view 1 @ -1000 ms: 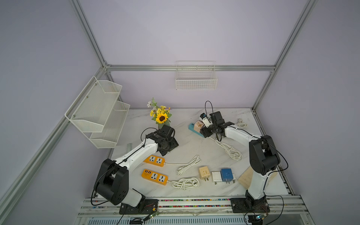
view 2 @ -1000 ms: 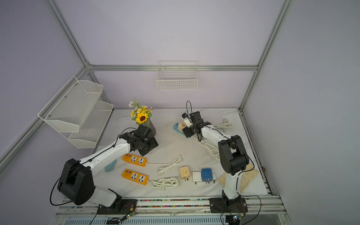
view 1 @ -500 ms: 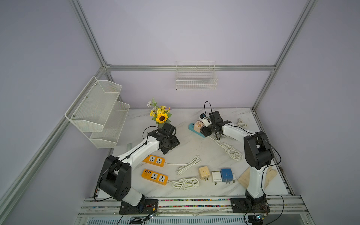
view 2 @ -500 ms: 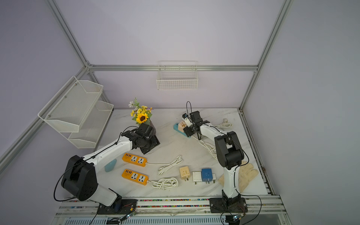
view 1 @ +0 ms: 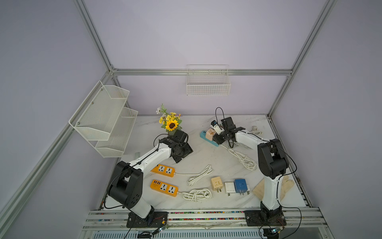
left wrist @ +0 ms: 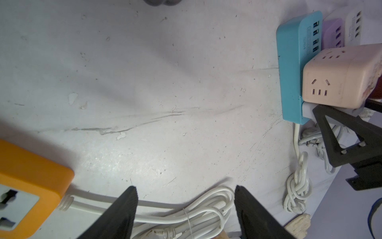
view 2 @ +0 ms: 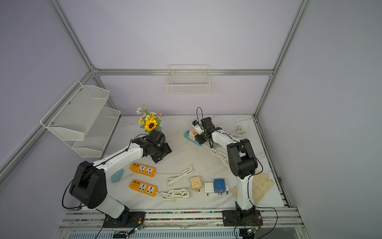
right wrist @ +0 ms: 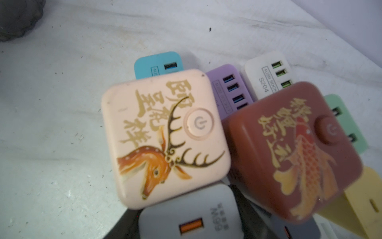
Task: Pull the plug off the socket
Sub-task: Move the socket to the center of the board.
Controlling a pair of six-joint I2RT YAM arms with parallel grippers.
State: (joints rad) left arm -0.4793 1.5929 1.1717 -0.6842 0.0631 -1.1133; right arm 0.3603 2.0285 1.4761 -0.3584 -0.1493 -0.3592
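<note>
Pale lilac walls [view 1: 206, 31] all round, evenly lit, aluminium frame [view 1: 202, 72] tracing the corners; a white wire basket [view 1: 208, 85] hangs on the back wall, a two-tier mesh shelf [view 1: 103, 120] on the side wall, white marbled surface [view 1: 206, 155] below

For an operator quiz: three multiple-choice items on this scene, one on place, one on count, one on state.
1. The pink deer cube sits: A on the blue strip; B on an orange strip; C in the basket.
2. Orange power strips: A one; B two; C four.
3. The left pincer is: A shut on a cord; B open, empty; C shut on a cube.
A, the left wrist view shows it there; B, both top views show two; B, fingers apart, gripping nothing.
</note>
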